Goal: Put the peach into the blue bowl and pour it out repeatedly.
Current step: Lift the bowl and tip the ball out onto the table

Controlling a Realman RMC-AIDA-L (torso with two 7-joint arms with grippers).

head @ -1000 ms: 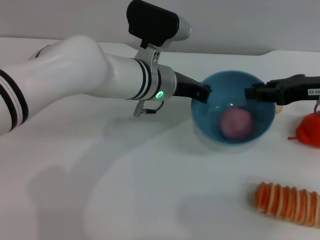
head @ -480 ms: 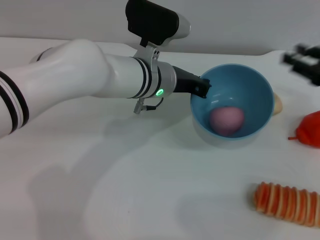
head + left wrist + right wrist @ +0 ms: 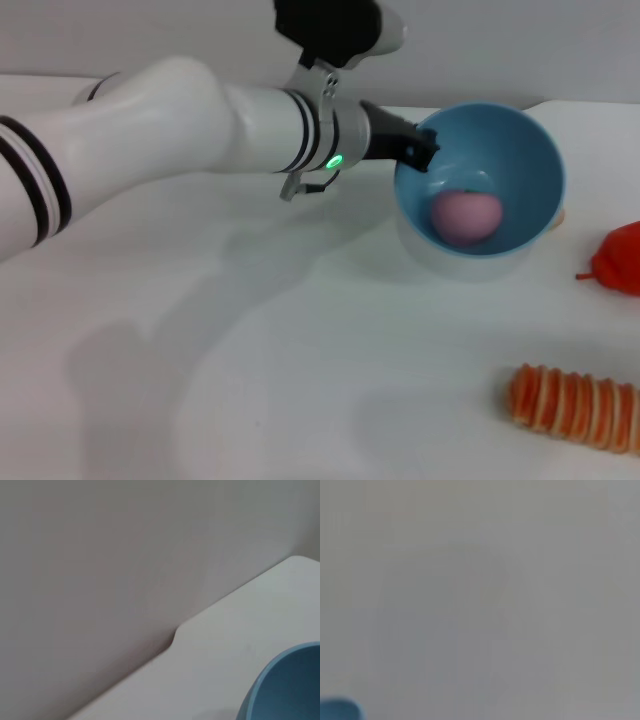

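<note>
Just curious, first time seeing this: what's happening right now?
Left gripper clamped on blue bowl rim, bowl tilted. Peach inside. Right gripper out of sight. Nothing blocking.

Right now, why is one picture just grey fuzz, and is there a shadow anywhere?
Right wrist view: out of focus, plain grey, only a blurred sliver of the light blue round plastic bowl. Head view: sharp; the left gripper holds the bowl's rim, and the arm casts a soft shadow on the white table.

red-orange item cut off, beige lump perhaps behind blue bowl
</note>
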